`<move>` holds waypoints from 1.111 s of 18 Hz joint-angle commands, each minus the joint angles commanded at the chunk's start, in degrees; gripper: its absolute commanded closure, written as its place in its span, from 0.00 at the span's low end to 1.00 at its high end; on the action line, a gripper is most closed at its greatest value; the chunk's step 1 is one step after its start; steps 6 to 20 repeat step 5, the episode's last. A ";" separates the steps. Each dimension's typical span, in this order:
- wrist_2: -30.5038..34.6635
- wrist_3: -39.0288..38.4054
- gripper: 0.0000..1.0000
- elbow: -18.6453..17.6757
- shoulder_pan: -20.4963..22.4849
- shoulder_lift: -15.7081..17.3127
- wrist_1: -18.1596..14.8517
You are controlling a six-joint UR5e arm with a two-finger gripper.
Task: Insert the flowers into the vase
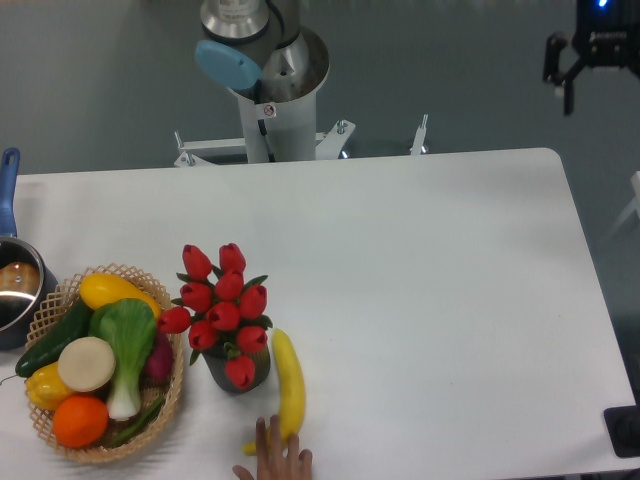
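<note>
The flowers [220, 303], red tulip buds with green leaves, stand upright in the vase [216, 370], a small dark cylinder at the front left of the white table. The blooms hide most of the vase and its rim. My gripper [607, 98] is far off at the top right corner, above and beyond the table's back edge. It is partly cut off by the frame edge. Its one visible finger [565, 75] is spread wide from the body, and it holds nothing.
A yellow banana [290, 385] lies just right of the vase, with a human hand [272, 462] at its near end by the front edge. A wicker basket [172, 338] of vegetables sits to the left, a steel pot [15, 290] beyond it. The arm's base [270, 90] stands behind the table.
</note>
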 joint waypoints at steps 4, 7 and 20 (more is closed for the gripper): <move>5.83 5.83 0.00 1.15 0.97 0.53 -4.84; 5.83 5.75 0.00 0.97 1.06 0.53 -5.28; 5.83 5.75 0.00 0.97 1.06 0.53 -5.28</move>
